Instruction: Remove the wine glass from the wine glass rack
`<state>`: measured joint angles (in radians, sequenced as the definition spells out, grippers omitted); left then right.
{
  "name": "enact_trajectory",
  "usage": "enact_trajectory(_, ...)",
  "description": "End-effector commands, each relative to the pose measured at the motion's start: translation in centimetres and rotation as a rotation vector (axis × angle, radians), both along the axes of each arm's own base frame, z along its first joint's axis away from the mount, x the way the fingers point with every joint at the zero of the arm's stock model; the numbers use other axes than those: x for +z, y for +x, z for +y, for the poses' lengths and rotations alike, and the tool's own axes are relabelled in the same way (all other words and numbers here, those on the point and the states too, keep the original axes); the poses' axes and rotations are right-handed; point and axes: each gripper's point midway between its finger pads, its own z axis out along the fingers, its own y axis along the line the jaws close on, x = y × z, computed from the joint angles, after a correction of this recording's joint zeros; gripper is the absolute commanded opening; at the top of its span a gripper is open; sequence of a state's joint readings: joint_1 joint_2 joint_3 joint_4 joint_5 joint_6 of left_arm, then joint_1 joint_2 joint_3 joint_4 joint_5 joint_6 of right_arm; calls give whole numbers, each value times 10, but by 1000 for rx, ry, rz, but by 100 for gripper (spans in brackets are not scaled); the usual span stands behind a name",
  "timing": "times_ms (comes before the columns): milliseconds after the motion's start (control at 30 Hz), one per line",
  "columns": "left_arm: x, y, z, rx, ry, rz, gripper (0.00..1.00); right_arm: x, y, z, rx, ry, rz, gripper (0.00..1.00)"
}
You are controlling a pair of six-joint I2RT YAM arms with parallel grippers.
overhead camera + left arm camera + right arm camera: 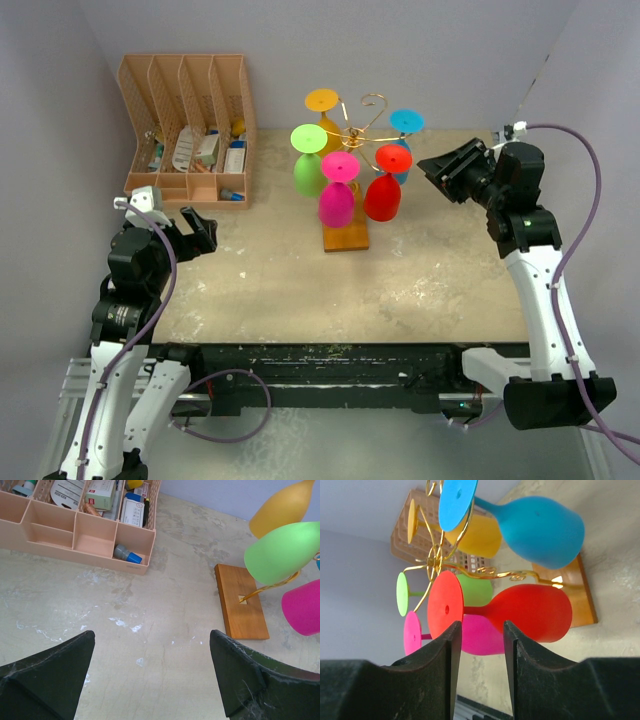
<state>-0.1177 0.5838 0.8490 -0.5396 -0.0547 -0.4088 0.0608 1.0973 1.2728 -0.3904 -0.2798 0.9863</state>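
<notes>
The gold wire wine glass rack [356, 128] stands on its orange-brown wooden base [346, 237] at the back middle. Several coloured wine glasses hang upside down on it: orange [322, 101], green [308, 162], pink [336, 195], red [384, 187] and blue [405, 124]. My right gripper [432, 165] is partly open and empty, just right of the red glass and apart from it. In the right wrist view its fingers [481, 630] frame the red glass [540, 612] near its stem. My left gripper [203, 230] is open and empty, far left of the rack [151, 645].
A peach slotted file organizer [190, 130] with small items stands at the back left, also in the left wrist view [75, 530]. Grey walls close in the left, back and right sides. The rack's base [242, 600] lies ahead-right of the left gripper.
</notes>
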Motion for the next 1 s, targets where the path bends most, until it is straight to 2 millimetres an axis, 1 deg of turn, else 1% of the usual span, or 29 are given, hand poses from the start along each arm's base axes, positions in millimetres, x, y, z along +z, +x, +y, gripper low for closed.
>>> enact_trajectory(0,23,3,-2,-10,-16,-74,99,28,-2,19,104,77,-114,41)
enact_trajectory(167,24,2,-2,-10,-16,-74,99,34,0,27,156,96,-156,40)
enact_trajectory(267,23,3,-2,-10,-16,-71,99,34,3,30,177,96,-161,40)
enact_trajectory(400,23,3,-2,-10,-16,-70,99,27,10,30,181,92,-141,39)
enact_trajectory(567,22,3,-2,-8,-15,-68,99,23,11,28,165,81,-136,38)
enact_trajectory(967,22,4,-2,-10,-16,-65,99,13,18,36,217,104,-130,35)
